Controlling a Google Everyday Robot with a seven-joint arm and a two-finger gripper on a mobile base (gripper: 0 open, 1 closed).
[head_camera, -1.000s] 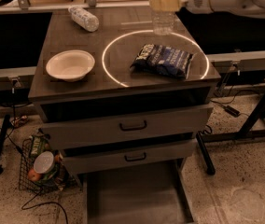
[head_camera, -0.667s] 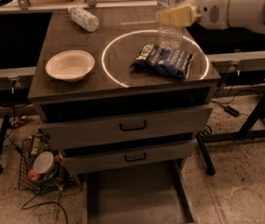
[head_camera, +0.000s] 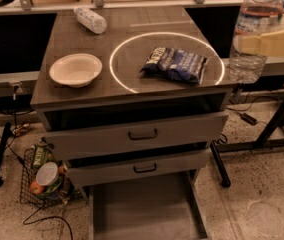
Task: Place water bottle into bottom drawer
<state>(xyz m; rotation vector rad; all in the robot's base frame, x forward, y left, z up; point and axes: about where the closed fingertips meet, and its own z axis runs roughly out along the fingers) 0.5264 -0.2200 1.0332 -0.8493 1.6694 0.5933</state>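
Note:
The water bottle (head_camera: 256,31), clear and ribbed, hangs upright at the upper right, off the right edge of the cabinet top. My gripper (head_camera: 267,43) is shut on the water bottle, its cream fingers (head_camera: 274,43) wrapped around its middle. The bottom drawer (head_camera: 144,211) is pulled out at floor level, a wide shallow grey tray, far below and to the left of the bottle.
On the cabinet top (head_camera: 132,59) lie a white bowl (head_camera: 75,69), a dark blue snack bag (head_camera: 175,63) inside a white ring, and a dotted-wrap bottle (head_camera: 90,19) on its side. Two grey drawer fronts with black handles (head_camera: 143,134) stand ajar. A wire basket (head_camera: 44,179) sits on the floor at left.
My gripper has carried the water bottle from above the back of the cabinet top to the right and toward the camera, past the cabinet's right edge.

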